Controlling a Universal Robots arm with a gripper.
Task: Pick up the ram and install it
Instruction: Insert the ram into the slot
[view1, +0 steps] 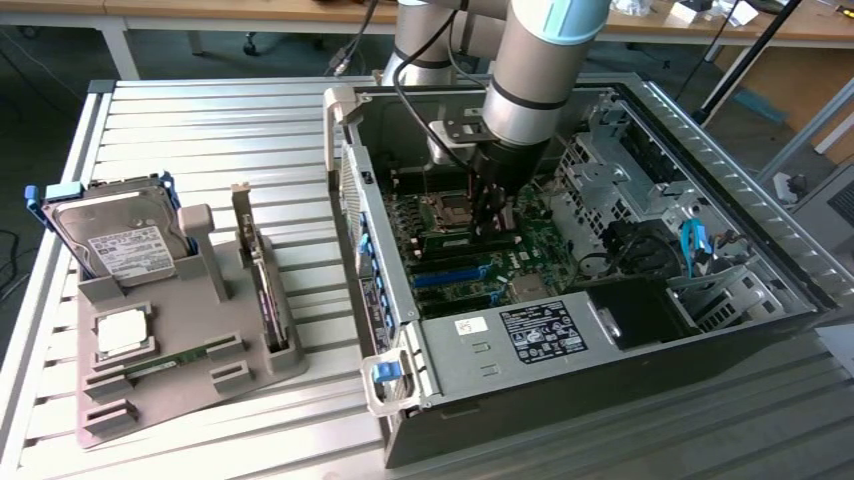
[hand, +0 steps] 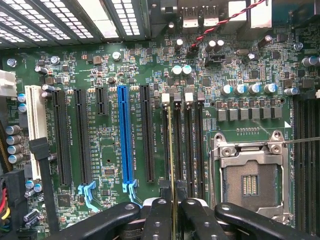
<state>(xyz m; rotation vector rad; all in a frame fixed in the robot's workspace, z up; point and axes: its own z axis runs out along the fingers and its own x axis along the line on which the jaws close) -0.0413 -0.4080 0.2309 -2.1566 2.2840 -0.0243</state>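
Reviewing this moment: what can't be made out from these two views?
- Wrist view: the ram is edge-on, so its chips and how deep it sits cannot be told; the hand covers its near end.
- Exterior view: the arm and hand block where the ram meets the motherboard.
- Exterior view: the power supply label text is too small.

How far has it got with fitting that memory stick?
Done: the ram is picked up and carried into the computer case. In hand: the gripper grips it edge-on over the memory slots. Left: seating it; I cannot tell whether it has clicked in.
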